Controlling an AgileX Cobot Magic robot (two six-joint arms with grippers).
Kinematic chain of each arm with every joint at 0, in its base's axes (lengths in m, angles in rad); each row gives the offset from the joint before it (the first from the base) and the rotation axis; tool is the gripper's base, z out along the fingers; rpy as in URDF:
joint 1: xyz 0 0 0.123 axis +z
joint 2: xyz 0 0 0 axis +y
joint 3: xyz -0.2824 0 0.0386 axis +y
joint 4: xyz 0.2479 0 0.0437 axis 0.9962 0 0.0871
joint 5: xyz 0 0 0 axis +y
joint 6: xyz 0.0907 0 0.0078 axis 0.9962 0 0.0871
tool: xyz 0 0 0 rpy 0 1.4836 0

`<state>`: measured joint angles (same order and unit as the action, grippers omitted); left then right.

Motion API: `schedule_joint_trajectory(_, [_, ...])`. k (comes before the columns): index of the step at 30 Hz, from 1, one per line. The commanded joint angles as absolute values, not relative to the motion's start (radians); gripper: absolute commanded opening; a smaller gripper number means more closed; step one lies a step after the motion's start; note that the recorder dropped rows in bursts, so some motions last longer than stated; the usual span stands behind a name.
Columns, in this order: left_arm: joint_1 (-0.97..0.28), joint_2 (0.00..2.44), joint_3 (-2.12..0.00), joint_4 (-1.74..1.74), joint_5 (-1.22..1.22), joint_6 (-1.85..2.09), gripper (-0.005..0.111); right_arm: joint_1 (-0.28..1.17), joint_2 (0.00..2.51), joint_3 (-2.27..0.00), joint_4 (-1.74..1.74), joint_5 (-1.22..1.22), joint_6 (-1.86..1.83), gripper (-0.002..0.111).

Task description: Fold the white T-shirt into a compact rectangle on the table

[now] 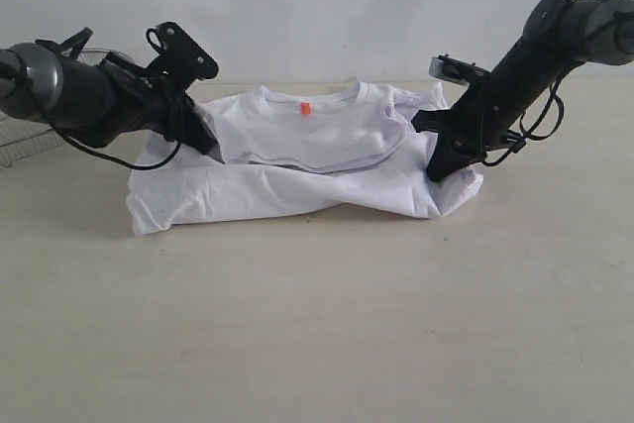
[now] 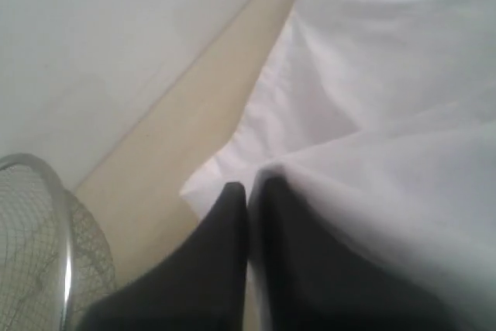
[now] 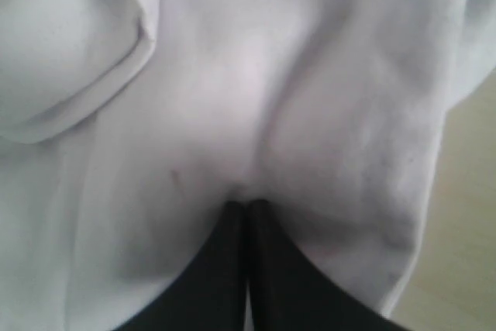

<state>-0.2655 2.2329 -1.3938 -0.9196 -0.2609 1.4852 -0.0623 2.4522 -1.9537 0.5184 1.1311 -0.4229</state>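
White T-shirt (image 1: 297, 170): orange neck tag (image 1: 305, 108) seen only exterior view.

We see the white T-shirt (image 1: 297, 185) lying wide across the far part of the table (image 1: 317, 324), collar to the back, with an orange tag in the neck. Its lower part is doubled up into a rumpled band along the near edge, on the pale wood-grain top.

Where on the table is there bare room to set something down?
The wide table strip nearer the camera than the white T-shirt is bare. Crowded: the back, where the left gripper and right gripper pinch the shirt's ends, and the mesh basket beside the left arm.
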Motion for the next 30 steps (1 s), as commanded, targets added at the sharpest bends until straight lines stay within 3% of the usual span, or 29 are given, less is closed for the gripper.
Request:
schedule_joint_trajectory(1, [-0.259,2.229,-1.439,-0.981,-0.284,1.455,0.005,-0.06,2.477,-1.944,0.488,1.178,-0.436,0.0])
schedule_joint_trajectory(4, [-0.259,2.229,-1.514,-1.011,-0.254,1.453,0.023,-0.06,2.474,-1.944,0.488,1.178,-0.448,0.0])
schedule_joint_trajectory(7, [-0.254,2.23,-1.554,-1.042,-0.262,1.453,0.033,-0.06,2.468,-1.944,0.488,1.174,-0.448,0.0])
schedule_joint_trajectory(14, [-0.248,2.234,-1.57,-1.081,-0.261,1.453,0.043,-0.06,2.404,-1.944,0.486,1.141,-0.455,0.0])
schedule_joint_trajectory(20, [-0.243,2.218,-1.568,-1.208,-0.291,1.565,0.04,-0.06,2.374,-1.944,0.445,1.151,-0.447,0.0])
schedule_joint_trajectory(25, [-0.252,2.143,-1.554,-1.677,-0.375,1.965,0.005,-0.06,2.337,-1.944,0.438,1.166,-0.474,0.0])
schedule_joint_trajectory(30, [-0.282,2.058,-1.435,-1.744,-0.468,2.121,0.005,-0.06,2.332,-1.944,0.442,1.193,-0.482,0.0])
